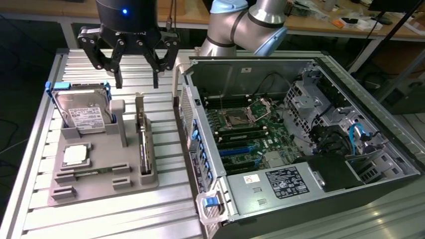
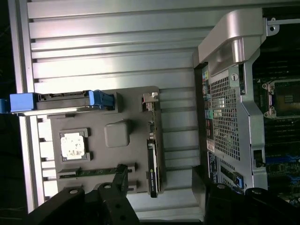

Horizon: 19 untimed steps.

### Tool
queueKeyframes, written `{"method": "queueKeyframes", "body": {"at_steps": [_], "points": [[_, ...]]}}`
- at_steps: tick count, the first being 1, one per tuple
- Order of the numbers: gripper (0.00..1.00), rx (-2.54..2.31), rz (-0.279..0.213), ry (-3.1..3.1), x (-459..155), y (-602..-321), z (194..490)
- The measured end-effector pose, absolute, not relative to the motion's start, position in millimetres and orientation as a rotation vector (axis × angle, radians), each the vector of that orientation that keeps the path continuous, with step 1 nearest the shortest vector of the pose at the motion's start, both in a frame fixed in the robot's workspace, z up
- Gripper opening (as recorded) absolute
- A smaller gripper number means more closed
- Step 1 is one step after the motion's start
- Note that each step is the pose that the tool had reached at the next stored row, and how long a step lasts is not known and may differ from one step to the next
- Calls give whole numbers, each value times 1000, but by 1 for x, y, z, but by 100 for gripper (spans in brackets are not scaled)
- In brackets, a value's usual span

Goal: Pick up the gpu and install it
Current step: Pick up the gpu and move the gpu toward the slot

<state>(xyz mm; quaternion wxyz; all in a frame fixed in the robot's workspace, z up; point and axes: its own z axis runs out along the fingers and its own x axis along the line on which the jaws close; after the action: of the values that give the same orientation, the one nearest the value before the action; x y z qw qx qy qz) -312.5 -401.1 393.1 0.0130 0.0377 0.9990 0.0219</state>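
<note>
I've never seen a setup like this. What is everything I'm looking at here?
table: one, silver, slatted, under everything
holder: one, grey, on the table
gpu: one, green-brown, on edge in the holder, on the side nearest the case
hard drive: one, silver, white label, upright in the holder
processor chip: one, silver, flat on the holder
memory stick: one, green, in a holder slot
computer case: one, silver-black, open, at the exterior view's right
motherboard: one, green, inside the case
robot arm: one, silver and blue, behind the case
tool: one, black, open, empty, above the holder
</note>
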Motion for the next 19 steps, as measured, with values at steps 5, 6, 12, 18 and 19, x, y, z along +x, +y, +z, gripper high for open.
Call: {"method": "queueKeyframes", "body": {"at_steps": [5, 6, 12, 18, 19], "points": [[66, 11, 67, 3117, -313, -401, 391], [66, 1, 67, 3119, -313, -401, 390], [66, -5, 68, 3136, -313, -401, 381], [66, -12, 67, 3147, -313, -402, 371], [66, -14, 66, 3149, -313, -403, 370]]}}
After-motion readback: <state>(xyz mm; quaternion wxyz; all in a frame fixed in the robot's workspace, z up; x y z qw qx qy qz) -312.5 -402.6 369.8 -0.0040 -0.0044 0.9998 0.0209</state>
